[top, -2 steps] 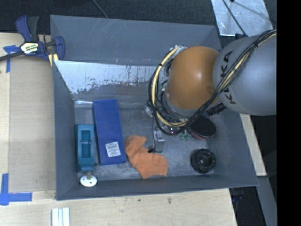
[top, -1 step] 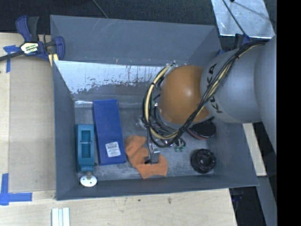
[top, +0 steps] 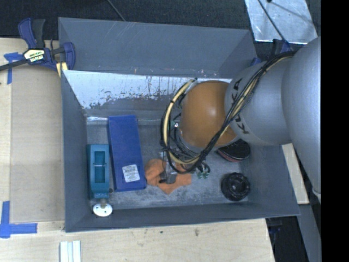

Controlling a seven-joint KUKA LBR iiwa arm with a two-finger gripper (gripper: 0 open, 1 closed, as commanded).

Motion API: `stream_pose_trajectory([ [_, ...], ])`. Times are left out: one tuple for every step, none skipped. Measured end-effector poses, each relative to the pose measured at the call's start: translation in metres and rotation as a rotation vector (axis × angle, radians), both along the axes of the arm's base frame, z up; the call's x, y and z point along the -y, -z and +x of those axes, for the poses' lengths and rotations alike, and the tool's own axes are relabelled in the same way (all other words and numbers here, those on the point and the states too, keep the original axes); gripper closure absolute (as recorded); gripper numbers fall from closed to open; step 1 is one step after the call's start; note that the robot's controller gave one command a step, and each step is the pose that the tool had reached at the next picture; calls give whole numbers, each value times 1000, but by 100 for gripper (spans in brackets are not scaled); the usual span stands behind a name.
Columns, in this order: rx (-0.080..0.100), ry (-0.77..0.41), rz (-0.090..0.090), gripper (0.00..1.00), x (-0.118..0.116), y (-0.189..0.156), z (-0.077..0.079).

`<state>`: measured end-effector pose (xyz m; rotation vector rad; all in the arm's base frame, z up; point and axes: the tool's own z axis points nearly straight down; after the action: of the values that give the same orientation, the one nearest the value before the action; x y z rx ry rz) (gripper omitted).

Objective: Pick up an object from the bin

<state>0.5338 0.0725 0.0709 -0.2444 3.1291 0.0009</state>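
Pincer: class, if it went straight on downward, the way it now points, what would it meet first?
Most likely the orange lump lying directly under the pincer, just right of the blue box. How high above the lump it stands cannot be told.

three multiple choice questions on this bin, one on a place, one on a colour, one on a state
1. Where in the grey metal bin does the black round disc lie? A the view's lower right; B upper left; C centre.
2. What colour is the crumpled thing beneath the gripper? A green; B orange; C white.
3. How is the long blue box with a white label placed? A standing on end; B lying flat; C lifted.
Answers: 1A, it sits right of the gripper; 2B, orange shows around the gripper; 3B, its labelled face points up.
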Motion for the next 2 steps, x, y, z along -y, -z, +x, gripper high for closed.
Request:
stream_pose_trajectory([
  [0,0,0,100,0,0,0],
  [0,25,0,100,-6,-113,20],
])
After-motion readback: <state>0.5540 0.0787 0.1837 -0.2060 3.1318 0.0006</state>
